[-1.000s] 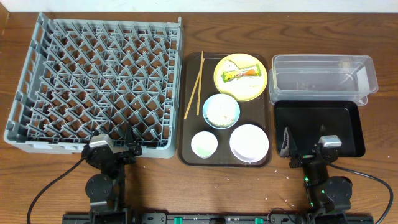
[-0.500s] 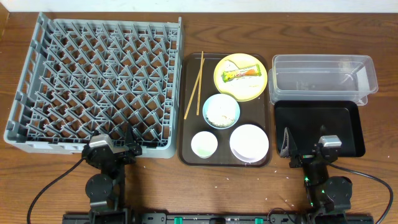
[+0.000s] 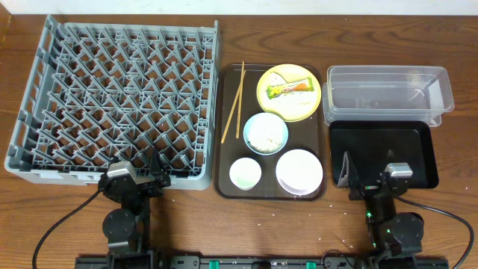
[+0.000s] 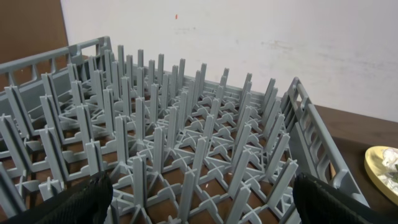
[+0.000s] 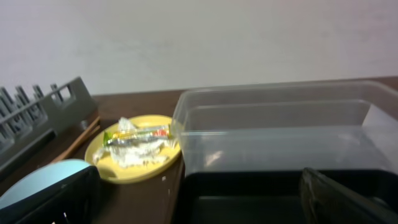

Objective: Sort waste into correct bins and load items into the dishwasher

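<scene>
Overhead: the grey rack [image 3: 119, 97] fills the left of the surface [image 3: 187, 224]. Just right of it lies the brown tray [image 3: 250, 90], carrying the chopsticks [image 3: 234, 101], the yellow plate [image 3: 265, 93] with the wrapper [image 3: 290, 87] on it, the blue bowl [image 3: 249, 127] with rice [image 3: 266, 136] inside, the cup [image 3: 246, 173] and the white bowl [image 3: 299, 171]. The clear tub [image 3: 385, 69] sits far right, and the black tray [image 3: 381, 153] touches its near side. My left tool [image 3: 155, 173] hangs at the rack's near edge and my right tool [image 3: 346, 173] over the black tray's near left corner. The wrapper's print is too small for me to read.

Left wrist: I see the rack's pegs close up, with the plate's rim at the right edge. My fingers [image 4: 87, 199] sit in opposite bottom corners, so the tool is released and grasps nothing.

Right wrist: this angle shows a crumpled white tissue [image 5: 134, 155] under the wrapper, which overhead does not make plain. The wrapper shows red and green patches, its lettering blurred. The tub stands beyond the black tray. The fingers [image 5: 62, 199] are spread wide, so the tool is released and empty.
</scene>
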